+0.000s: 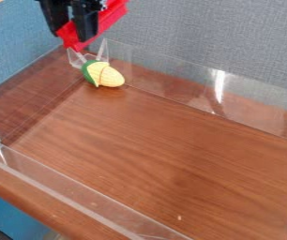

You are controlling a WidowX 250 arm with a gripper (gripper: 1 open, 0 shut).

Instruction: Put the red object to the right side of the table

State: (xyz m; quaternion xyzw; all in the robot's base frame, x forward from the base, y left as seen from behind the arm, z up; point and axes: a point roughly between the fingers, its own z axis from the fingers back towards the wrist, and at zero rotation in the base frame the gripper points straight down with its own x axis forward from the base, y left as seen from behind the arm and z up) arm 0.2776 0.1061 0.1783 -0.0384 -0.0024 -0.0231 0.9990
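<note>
The red object, a bright red elongated block, hangs tilted in the air at the top left of the camera view, well above the table. My black gripper is shut on it, pointing down, with the block's ends sticking out on either side of the fingers. The gripper's upper part is cut off by the top edge of the picture. The block hovers above the table's far left corner, just over the corn toy.
A yellow-green corn toy lies on the dark wood tabletop near the back left corner. Low clear acrylic walls edge the table on all sides. A grey-blue panel stands behind.
</note>
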